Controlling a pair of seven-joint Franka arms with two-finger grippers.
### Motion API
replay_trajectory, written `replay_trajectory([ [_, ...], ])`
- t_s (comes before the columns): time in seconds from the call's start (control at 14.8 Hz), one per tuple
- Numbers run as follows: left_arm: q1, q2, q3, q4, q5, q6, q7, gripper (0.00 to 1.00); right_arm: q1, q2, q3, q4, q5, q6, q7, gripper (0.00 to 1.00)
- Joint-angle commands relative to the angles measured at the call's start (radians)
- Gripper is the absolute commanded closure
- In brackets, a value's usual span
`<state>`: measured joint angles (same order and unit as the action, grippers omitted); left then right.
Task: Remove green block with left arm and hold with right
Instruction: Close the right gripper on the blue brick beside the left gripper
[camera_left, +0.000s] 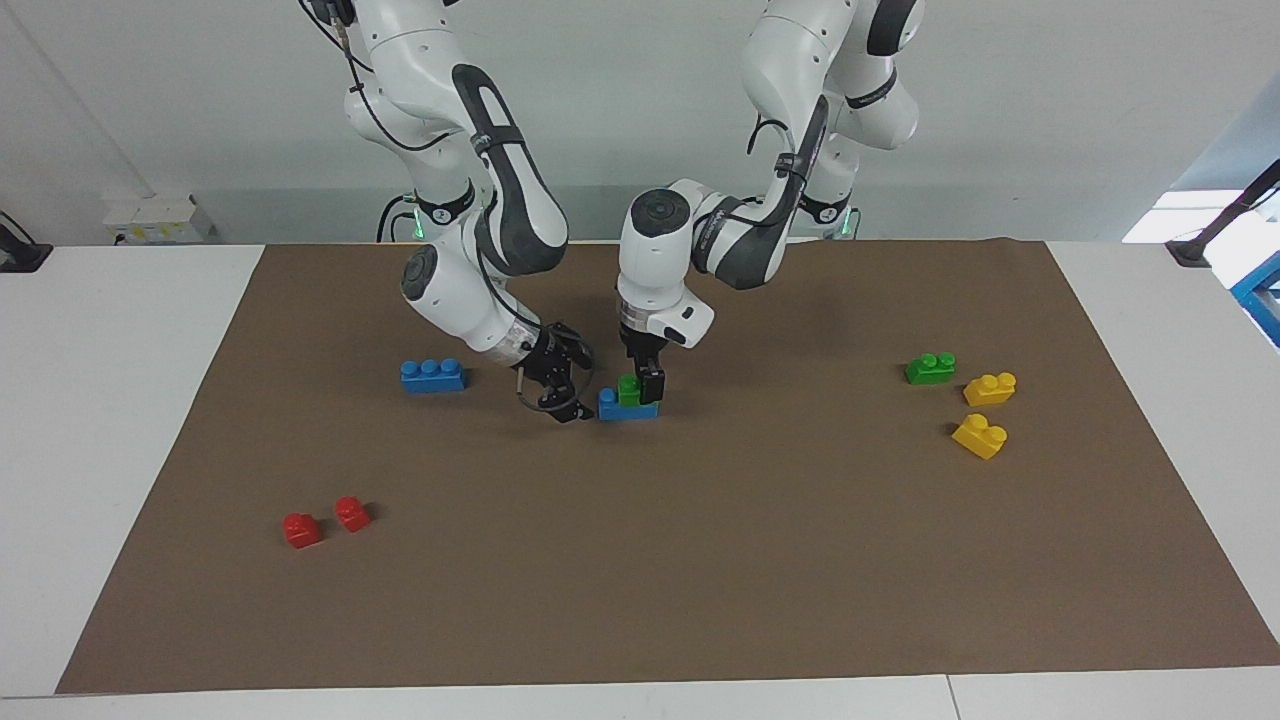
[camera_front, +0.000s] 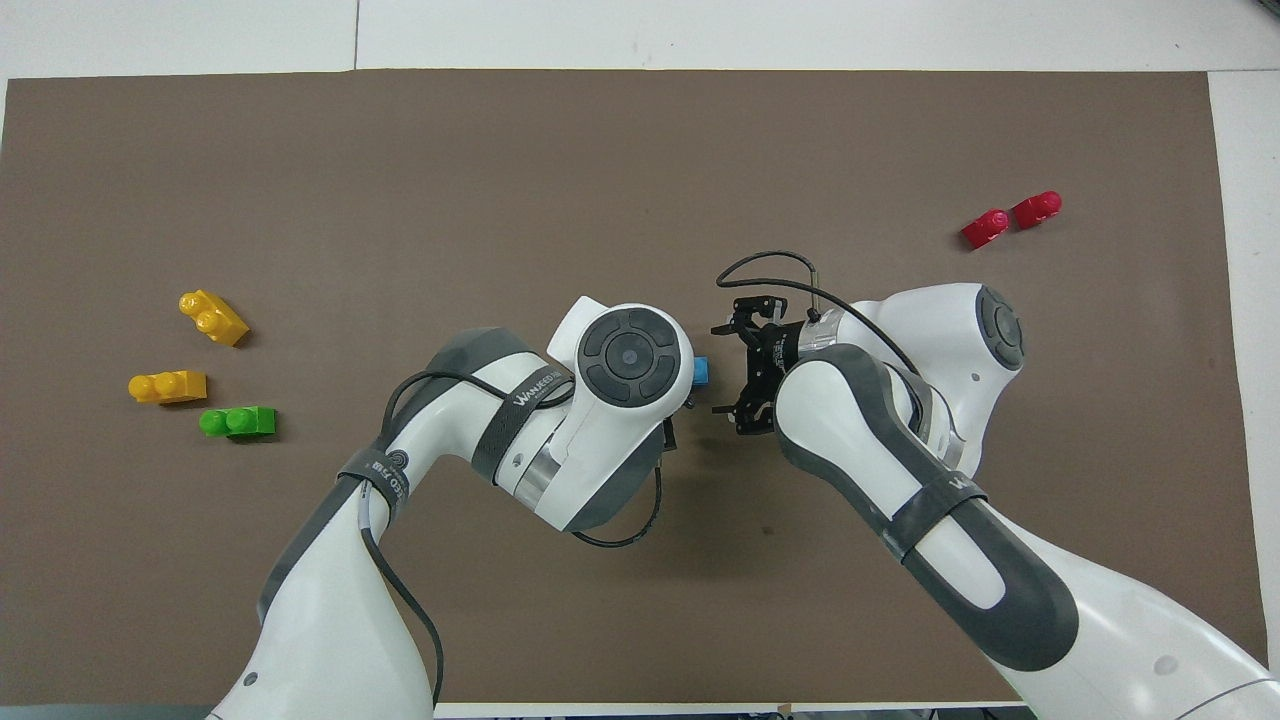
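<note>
Left claw (camera_left: 643, 385) is open at the green block (camera_left: 629, 390); right claw (camera_left: 562, 390), open, touches blue brick (camera_left: 628, 408).

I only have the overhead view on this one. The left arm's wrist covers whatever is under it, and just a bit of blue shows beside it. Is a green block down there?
Observer: Yes. In the facing view the green block sits on top of a blue brick, and the left gripper is down at the block.
Operator: From above, the right gripper looks close to that blue bit. Is it raised or low?
Observer: Low. The right gripper is down near the table, at the end of the blue brick that faces the right arm's end of the table. I cannot tell whether it touches the brick.
</note>
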<state>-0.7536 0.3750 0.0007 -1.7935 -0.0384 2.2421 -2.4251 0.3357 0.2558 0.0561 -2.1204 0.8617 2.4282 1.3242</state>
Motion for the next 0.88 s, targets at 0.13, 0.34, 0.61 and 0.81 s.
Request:
replay_trajectory([
  [0.13,-0.013,-0.005,0.012,-0.021,-0.006,0.021,-0.014,0.0,0.025,0.045,-0.001,0.023,0.033,0.051,-0.04,0.0],
  [0.34,-0.013,-0.005,0.013,-0.023,-0.006,0.021,-0.015,0.0,0.031,0.066,0.001,0.031,0.034,0.089,-0.052,0.0],
  [0.61,-0.013,-0.005,0.016,-0.026,-0.006,0.021,-0.015,0.0,0.046,0.082,0.001,0.036,0.034,0.121,-0.052,0.0],
  [0.81,-0.013,-0.007,0.016,-0.032,-0.006,0.028,-0.015,0.0,0.083,0.086,0.001,0.039,0.098,0.156,-0.052,0.0],
])
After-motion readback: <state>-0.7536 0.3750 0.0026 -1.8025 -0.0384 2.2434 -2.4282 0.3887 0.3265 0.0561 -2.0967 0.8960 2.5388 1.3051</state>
